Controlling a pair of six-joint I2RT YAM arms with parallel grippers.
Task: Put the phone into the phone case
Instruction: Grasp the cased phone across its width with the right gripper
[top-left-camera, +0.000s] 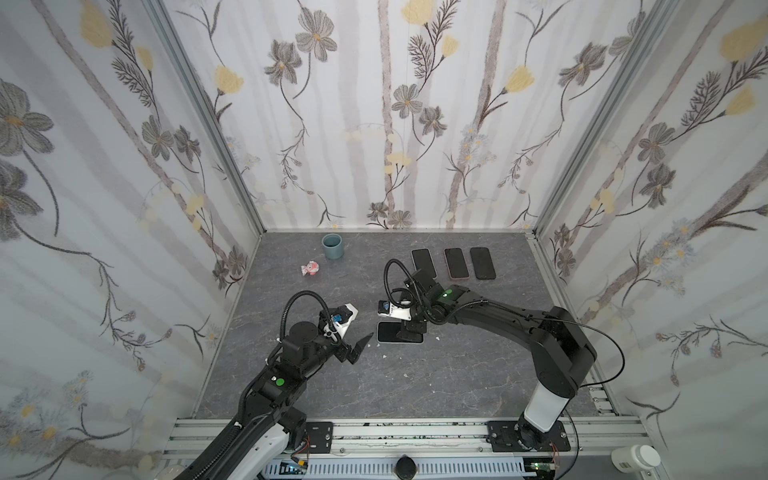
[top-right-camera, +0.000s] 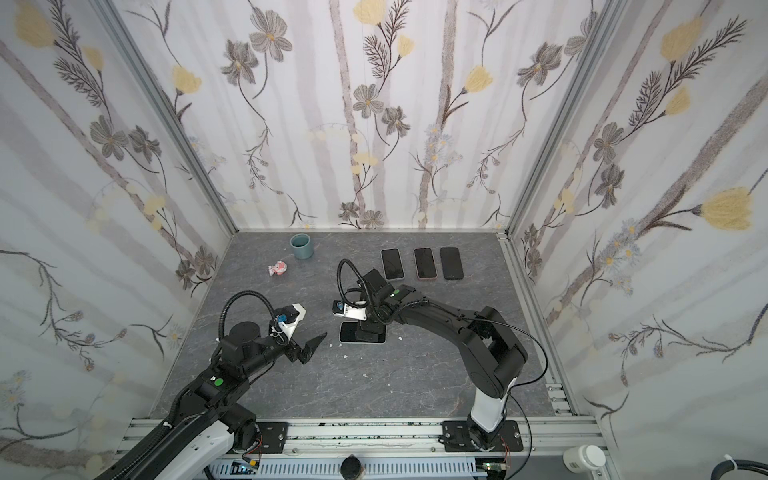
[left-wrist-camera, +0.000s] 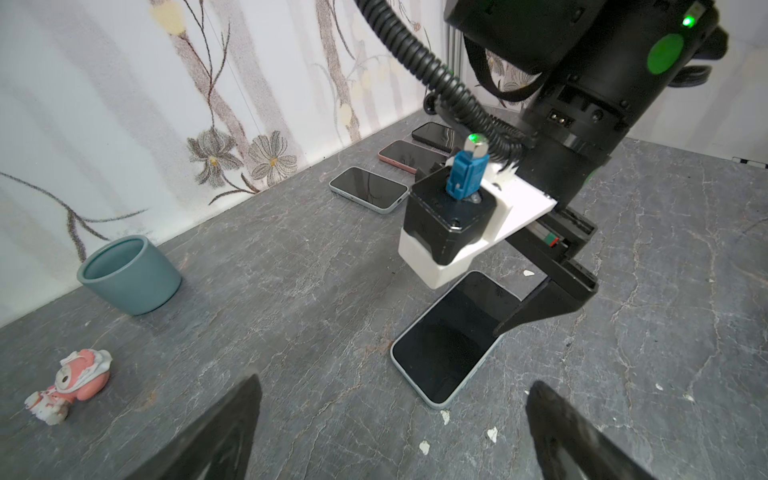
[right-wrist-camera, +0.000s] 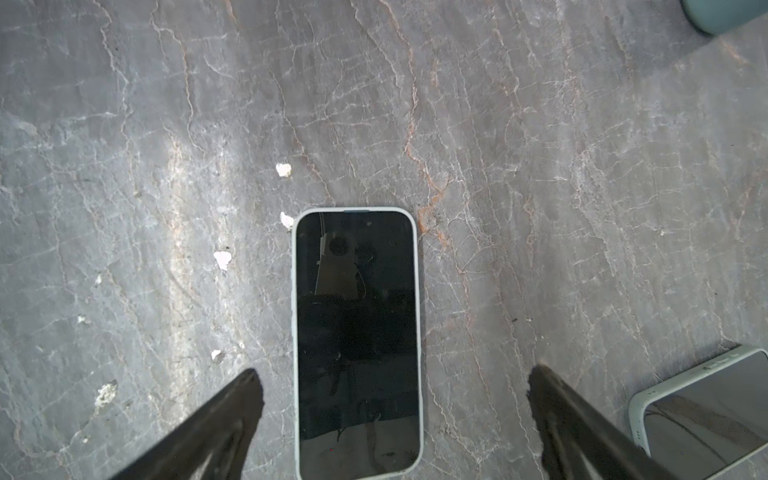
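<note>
A teal round cup is set upright at eleven o'clock on the grey stone-patterned bench; a small pink-and-white toy figurine lies at the cup's seven o'clock.

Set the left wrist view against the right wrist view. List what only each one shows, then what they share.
Left wrist only: the pink toy, the pink-cased phone, the dark phone beyond it, the right arm's wrist camera, and the open left hand.
Right wrist only: the central phone's whole screen, unobstructed, between both fingers of the open right hand.
Both: the central phone lying flat on the grey table, a second pale-cased phone, the teal cup (only a corner in the right wrist view), and white flecks.
</note>
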